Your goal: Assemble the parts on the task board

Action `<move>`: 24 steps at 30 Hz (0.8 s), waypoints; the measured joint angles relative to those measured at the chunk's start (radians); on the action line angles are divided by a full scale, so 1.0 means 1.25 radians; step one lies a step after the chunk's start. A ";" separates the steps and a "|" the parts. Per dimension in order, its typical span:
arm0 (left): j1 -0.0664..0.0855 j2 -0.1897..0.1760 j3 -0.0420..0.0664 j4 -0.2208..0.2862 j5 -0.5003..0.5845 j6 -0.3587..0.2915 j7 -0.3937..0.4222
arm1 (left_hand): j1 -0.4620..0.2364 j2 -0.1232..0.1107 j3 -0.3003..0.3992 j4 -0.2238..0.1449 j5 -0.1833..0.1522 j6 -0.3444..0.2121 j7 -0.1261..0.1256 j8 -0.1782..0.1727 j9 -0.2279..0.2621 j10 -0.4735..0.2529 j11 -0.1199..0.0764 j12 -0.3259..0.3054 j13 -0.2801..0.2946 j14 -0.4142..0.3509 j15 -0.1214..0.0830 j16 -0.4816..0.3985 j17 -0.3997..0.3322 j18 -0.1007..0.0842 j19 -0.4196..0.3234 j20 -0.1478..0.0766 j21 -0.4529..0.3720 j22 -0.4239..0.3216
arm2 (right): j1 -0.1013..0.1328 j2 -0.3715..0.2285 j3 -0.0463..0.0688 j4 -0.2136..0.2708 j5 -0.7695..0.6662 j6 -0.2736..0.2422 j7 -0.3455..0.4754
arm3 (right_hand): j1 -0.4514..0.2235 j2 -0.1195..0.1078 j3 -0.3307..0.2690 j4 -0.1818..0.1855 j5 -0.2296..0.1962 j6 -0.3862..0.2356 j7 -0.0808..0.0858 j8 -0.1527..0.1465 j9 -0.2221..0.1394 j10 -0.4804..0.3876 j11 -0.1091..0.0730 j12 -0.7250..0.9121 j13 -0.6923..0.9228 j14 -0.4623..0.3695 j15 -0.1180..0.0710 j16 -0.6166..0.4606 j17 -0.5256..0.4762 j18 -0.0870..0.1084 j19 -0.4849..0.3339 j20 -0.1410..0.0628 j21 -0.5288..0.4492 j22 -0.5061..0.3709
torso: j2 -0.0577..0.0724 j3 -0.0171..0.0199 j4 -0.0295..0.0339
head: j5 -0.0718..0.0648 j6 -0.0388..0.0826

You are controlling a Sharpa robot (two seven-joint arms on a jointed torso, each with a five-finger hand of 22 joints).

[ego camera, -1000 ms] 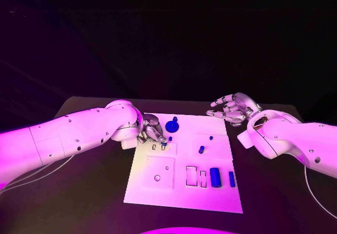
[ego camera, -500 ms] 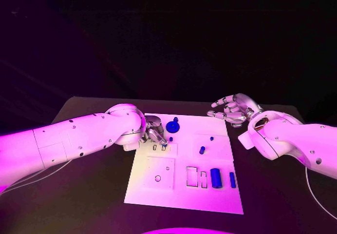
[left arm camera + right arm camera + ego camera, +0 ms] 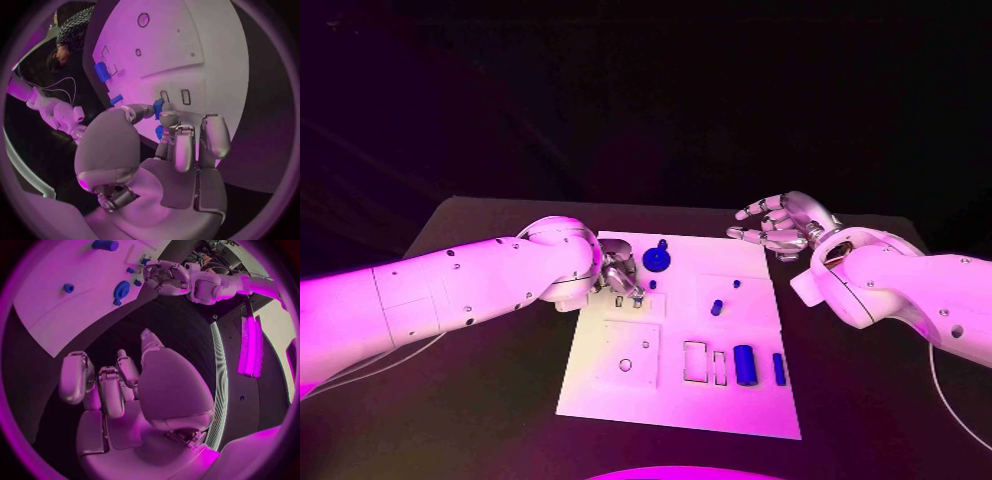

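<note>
The fingers of the left hand are pinched on a small blue part above the far left area of the task board, beside two small slots. Over the last second this hand has been drawn slightly nearer the slots, so insertion is judged close. The pinch is seen in the left wrist view, hidden overhead. The right hand is held spread, empty, over the counter beyond the board's far right corner. A round blue part lies just beside the left hand.

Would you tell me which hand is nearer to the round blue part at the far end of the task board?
Left. The left hand sits just beside the round blue part, over the task board, while the right hand hovers off the board's far right corner.
</note>
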 measured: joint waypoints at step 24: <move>-0.008 -0.002 -0.001 0.001 -0.006 0.007 -0.001 | 0.001 0.001 0.001 -0.001 0.003 0.000 0.001 -0.002 -0.001 0.000 0.000 0.000 0.000 0.000 0.000 0.000 0.000 0.000 0.000 0.000 0.000 0.003 | 0.000 0.000 0.000 -0.001 0.000 0.003 0.000 | 0.000 0.000 0.000 0.000 0.000 0.000 0.000 0.000 0.000 0.000 0.000 0.000 0.000 0.000 0.000 0.000 0.000 0.000 0.000 0.000 0.000 0.000 | 0.000 0.0008 0.0002 | 0.000 -0.006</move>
